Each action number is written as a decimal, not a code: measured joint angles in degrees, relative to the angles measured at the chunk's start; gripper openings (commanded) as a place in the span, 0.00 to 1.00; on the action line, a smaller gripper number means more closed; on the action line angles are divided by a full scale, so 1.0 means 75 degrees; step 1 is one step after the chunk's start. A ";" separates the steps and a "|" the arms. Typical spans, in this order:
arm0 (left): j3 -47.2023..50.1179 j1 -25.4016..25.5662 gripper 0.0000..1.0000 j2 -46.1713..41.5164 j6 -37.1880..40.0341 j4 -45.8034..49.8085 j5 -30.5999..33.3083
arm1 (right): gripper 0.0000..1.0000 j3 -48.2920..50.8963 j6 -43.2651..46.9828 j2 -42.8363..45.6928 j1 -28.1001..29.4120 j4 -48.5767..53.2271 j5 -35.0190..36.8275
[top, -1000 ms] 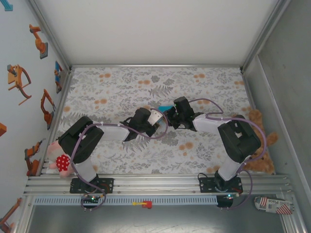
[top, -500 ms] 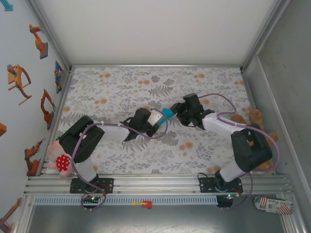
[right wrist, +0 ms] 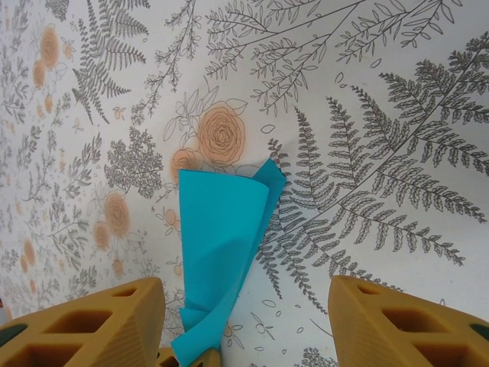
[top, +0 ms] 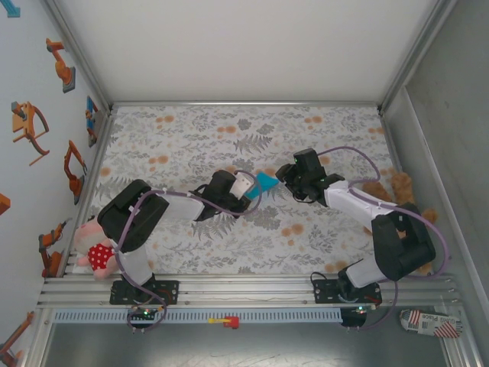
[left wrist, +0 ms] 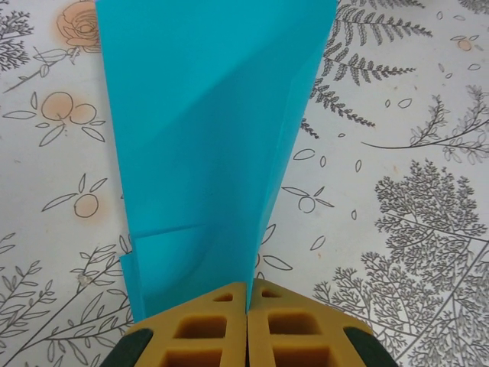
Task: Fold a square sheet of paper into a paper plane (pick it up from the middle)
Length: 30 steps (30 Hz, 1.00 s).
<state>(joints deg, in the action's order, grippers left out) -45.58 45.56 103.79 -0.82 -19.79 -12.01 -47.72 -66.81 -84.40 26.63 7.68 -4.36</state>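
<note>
**Left arm holds the folded paper; right hand waits open beside it**

The left gripper (left wrist: 247, 300) is clenched on the narrow end of the paper (left wrist: 214, 145), its two yellow fingers pressed flat together. From that pinch the turquoise strip runs straight out away from the wrist and widens toward its free end. A diagonal crease crosses its face, and a small flap shows low on one side.

In the top view the paper sits near the middle of the tablecloth (top: 191, 130). Its long axis points from the left gripper toward the right gripper (top: 284, 176), which sits just beyond the free end and is apart from it.

The right gripper's fingers (right wrist: 92, 321) are spread wide and hold nothing. In its wrist view the paper lies between them and touches neither.

The right arm is therefore the one free to act, and the free end is nearest to it. Closing on the paper or pressing a fold looks to need only a short approach along the paper's length.

Nothing stands between them. A pink doll (top: 92, 256) and a brown teddy (top: 403, 191) rest at the table's edges, well apart from the work.
</note>
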 measured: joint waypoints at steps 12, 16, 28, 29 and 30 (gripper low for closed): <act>-0.0973 -0.0437 0.05 0.0096 -0.0959 0.1352 -0.0816 | 0.57 0.0399 0.1370 0.0029 -0.0009 -0.0131 -0.0125; -0.1457 -0.0580 0.04 0.0344 -0.1416 0.1918 -0.1201 | 0.58 0.0629 0.1929 0.0029 -0.0015 -0.0600 -0.0458; -0.1868 -0.0787 0.04 0.0746 -0.2425 0.2704 -0.2183 | 0.57 0.0766 0.2565 -0.0632 -0.0020 -0.1862 -0.1501; -0.1877 -0.0816 0.04 0.0764 -0.2521 0.2699 -0.2264 | 0.57 0.0766 0.2605 -0.0720 -0.0020 -0.1906 -0.1568; -0.1880 -0.0839 0.04 0.0784 -0.2600 0.2693 -0.2334 | 0.57 0.0766 0.2637 -0.0790 -0.0020 -0.1947 -0.1626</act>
<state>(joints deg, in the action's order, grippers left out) -59.68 39.27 109.67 -20.32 0.40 -29.52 -41.98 -47.03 -90.32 26.48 -6.92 -16.56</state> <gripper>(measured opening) 0.065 0.574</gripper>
